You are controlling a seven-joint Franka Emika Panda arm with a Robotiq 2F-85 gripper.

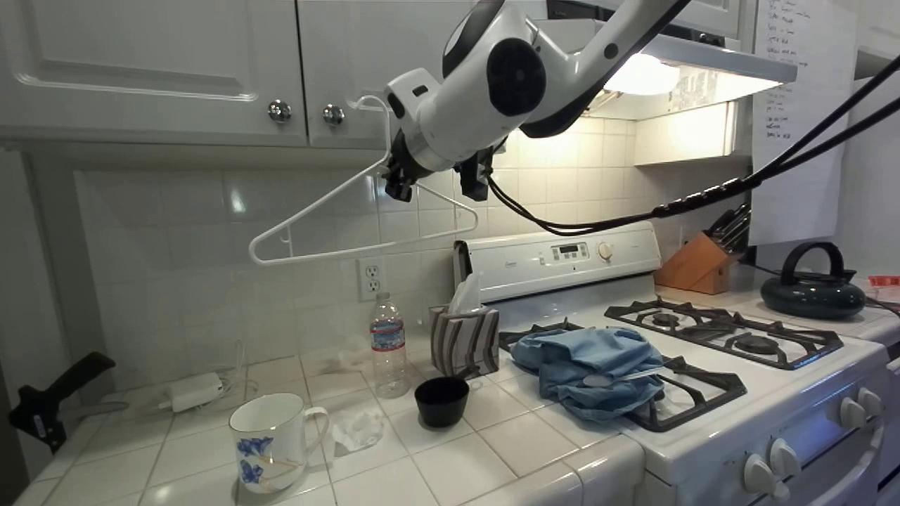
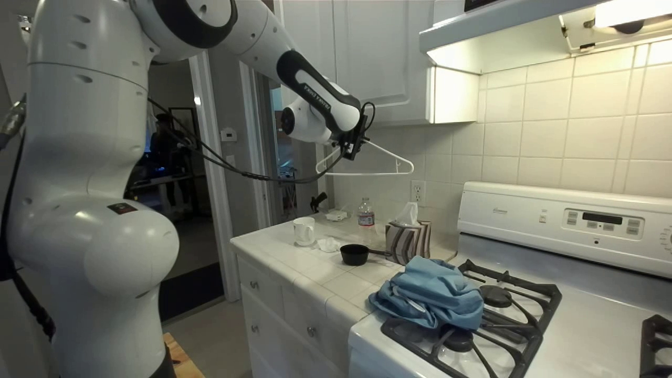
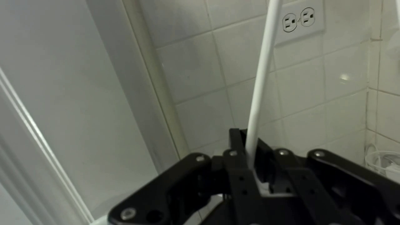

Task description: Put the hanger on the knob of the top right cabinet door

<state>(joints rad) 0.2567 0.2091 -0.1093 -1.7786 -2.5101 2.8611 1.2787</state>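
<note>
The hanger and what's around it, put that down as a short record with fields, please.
hanger: white, held up above the counter, hook end up
gripper: closed on the hanger's rod
hook: beside the right cabinet knob in an exterior view, not over it
task: not yet done
counter items: mug, water bottle, black cup, tissue box
stove: blue cloth heaped on it

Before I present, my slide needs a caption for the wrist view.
The tool grips the white hanger, with a cabinet at picture left and an outlet on the tiled wall beyond.
</note>
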